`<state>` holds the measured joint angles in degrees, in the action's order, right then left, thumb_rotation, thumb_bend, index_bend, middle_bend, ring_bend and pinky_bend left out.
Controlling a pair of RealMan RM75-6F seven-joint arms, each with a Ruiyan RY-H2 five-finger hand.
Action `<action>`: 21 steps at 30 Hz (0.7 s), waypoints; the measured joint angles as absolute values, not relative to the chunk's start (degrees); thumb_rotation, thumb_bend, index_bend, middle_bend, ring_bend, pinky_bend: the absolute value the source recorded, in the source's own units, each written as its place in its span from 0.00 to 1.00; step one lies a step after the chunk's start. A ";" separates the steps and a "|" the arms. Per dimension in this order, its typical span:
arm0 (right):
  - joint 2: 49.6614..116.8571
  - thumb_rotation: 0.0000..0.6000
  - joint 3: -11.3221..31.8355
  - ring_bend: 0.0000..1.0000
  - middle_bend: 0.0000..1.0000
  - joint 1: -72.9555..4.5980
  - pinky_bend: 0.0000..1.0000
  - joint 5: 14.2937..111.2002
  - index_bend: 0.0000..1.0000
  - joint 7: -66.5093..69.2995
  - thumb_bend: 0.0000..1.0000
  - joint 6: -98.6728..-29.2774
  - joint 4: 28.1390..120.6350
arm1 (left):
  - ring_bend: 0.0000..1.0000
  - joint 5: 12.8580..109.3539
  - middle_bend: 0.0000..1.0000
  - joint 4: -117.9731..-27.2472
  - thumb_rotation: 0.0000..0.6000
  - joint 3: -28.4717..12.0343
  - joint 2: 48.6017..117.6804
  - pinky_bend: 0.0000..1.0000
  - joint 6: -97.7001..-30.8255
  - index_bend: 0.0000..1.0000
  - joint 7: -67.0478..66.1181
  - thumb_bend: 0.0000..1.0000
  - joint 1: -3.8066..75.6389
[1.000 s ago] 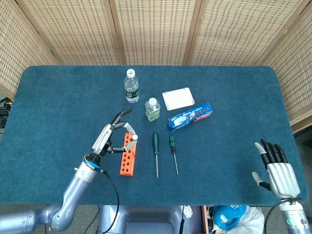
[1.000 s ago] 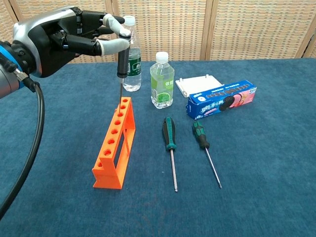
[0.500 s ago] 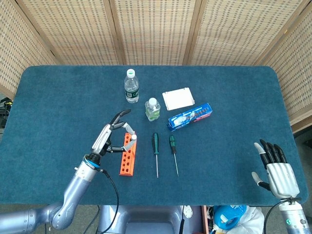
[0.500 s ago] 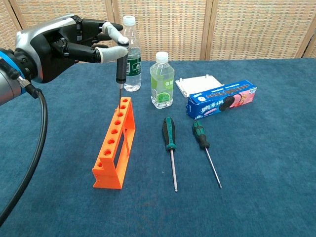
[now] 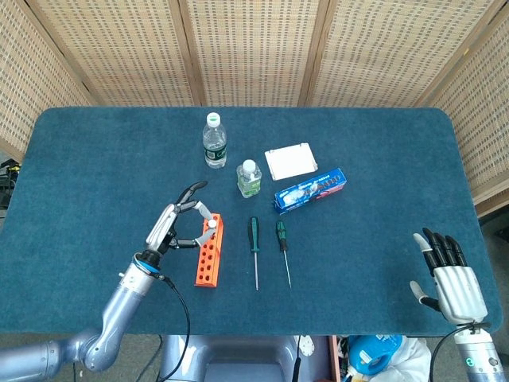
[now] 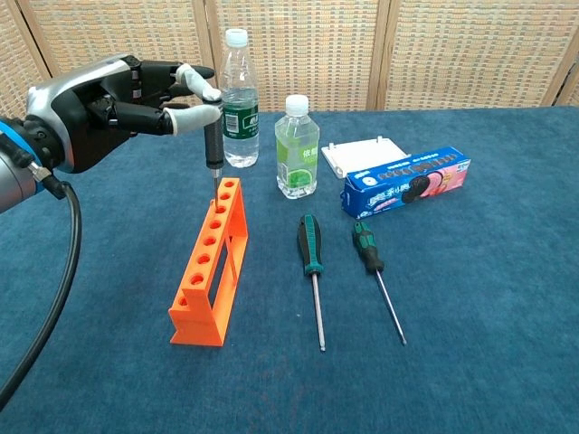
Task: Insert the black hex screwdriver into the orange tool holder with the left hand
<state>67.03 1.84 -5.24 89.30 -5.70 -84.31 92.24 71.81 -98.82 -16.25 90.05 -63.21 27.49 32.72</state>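
Note:
The orange tool holder (image 6: 210, 268) (image 5: 208, 253) stands on the blue table, its row of holes running away from me. My left hand (image 6: 118, 95) (image 5: 176, 226) hovers over its far end and pinches the black hex screwdriver (image 6: 213, 145) between thumb and fingers. The screwdriver stands upright, with its thin shaft reaching down to the holder's far holes. Whether the tip sits inside a hole I cannot tell. In the head view the tool is mostly hidden by the hand. My right hand (image 5: 450, 278) rests open, fingers spread, at the table's front right edge.
Two green-handled screwdrivers (image 6: 311, 258) (image 6: 371, 258) lie right of the holder. Behind them stand a tall water bottle (image 6: 239, 99), a small bottle (image 6: 297, 149), a white box (image 6: 366, 154) and a blue biscuit pack (image 6: 407, 185). A black cable (image 6: 63, 262) hangs from my left arm.
My left hand has come down and slightly left with the screwdriver, bringing the shaft lower onto the holder's far end. The right hand has not moved.

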 measured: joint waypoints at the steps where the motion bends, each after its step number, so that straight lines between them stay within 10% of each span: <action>1: 67.04 1.00 1.83 0.00 0.00 -5.26 0.00 89.30 0.00 -5.74 0.28 -84.26 92.23 | 0.00 71.95 0.10 -98.56 1.00 -16.12 90.11 0.00 -63.16 0.73 27.85 0.39 32.66; 21: 67.33 1.00 1.77 0.00 0.00 -5.45 0.00 89.10 0.00 -6.27 0.28 -83.81 92.14 | 0.00 73.85 0.10 -94.45 1.00 -14.62 90.93 0.00 -62.41 0.73 31.44 0.39 32.09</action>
